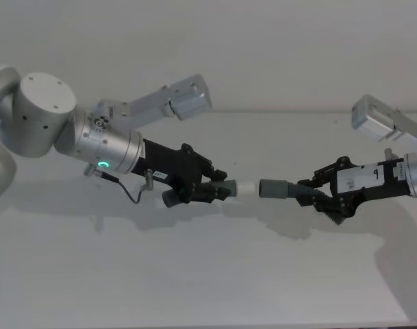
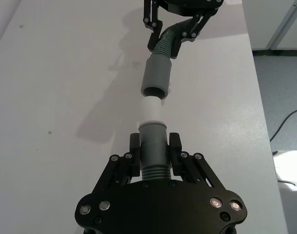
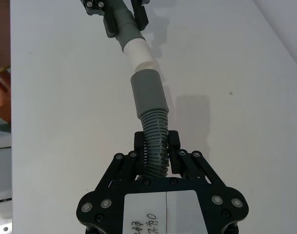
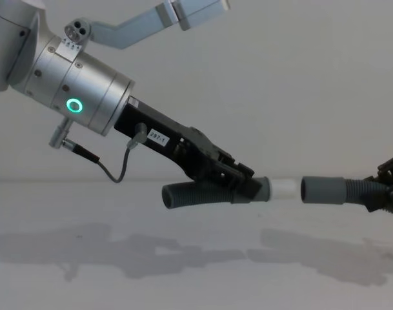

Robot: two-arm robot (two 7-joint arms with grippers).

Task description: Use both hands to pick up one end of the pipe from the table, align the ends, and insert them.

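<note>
- Gripper on the left arm (image 1: 211,190) is seen closed around the ribbed neck of the pipe piece with the white tip (image 1: 244,186); that piece is held clear above the desk (image 1: 194,274).
- The right gripper (image 1: 316,194) is closed on the corrugated part of the other pipe piece, whose grey socket (image 1: 273,188) is likewise held off the desk.
- Pickup is judged done: both pieces are lifted and brought end to end in mid-air.
- Alignment is nearly done: in the chest view tip and socket face each other, just apart and roughly level.
- A slight angle between the two axes is suggested in the right wrist view.
- Insertion is not yet done: the white tip lies wholly outside the socket.
</note>
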